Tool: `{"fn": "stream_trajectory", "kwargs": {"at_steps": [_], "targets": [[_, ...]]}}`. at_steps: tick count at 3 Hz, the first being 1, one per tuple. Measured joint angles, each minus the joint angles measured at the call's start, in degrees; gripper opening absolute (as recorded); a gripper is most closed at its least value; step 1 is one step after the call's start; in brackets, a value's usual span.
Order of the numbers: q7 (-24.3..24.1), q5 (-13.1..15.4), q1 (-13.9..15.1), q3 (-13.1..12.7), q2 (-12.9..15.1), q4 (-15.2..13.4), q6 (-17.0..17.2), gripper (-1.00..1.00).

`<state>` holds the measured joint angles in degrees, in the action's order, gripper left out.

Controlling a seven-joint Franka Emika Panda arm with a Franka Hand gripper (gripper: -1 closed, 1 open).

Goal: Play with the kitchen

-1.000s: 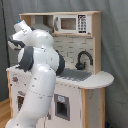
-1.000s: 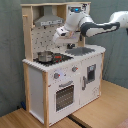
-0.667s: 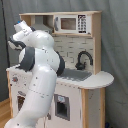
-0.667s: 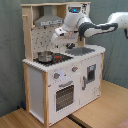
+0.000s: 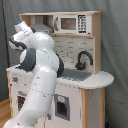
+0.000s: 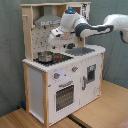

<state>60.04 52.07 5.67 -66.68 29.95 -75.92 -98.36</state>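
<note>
While the arm hangs over the hob [image 6: 59, 59], the gripper [image 6: 53, 38] sits just above the small pot [image 6: 45, 56], in front of the pegboard; it is released, not clenched. The kitchen [image 6: 65, 75] stands on a wooden table [image 6: 100, 110], with the sink [image 5: 75, 75] and black faucet [image 5: 83, 59] beside the hob. Judgement: descend slowly, centred on the pot, clear of the hood [image 6: 47, 21]. Since the earlier frames, the wrist has dropped slightly toward the hob.

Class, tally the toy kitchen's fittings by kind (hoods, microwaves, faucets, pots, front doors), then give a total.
Grey hood: 1
Microwave: 1
Black faucet: 1
Metal pot: 1
Front doors: 2, the oven door and the side door
Total: 6
</note>
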Motion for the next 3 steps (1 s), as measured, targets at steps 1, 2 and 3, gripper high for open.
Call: {"fn": "stream_trajectory", "kwargs": {"at_steps": [1,2,3], "targets": [[0.02,1.76,-3.76,1.86,2.43,3.72,1.82,1.00],[0.08,3.47,-7.26,3.41,4.71,7.60,3.73,1.00],[0.16,5.17,-10.58,4.67,6.89,11.52,5.84,1.00]]}}
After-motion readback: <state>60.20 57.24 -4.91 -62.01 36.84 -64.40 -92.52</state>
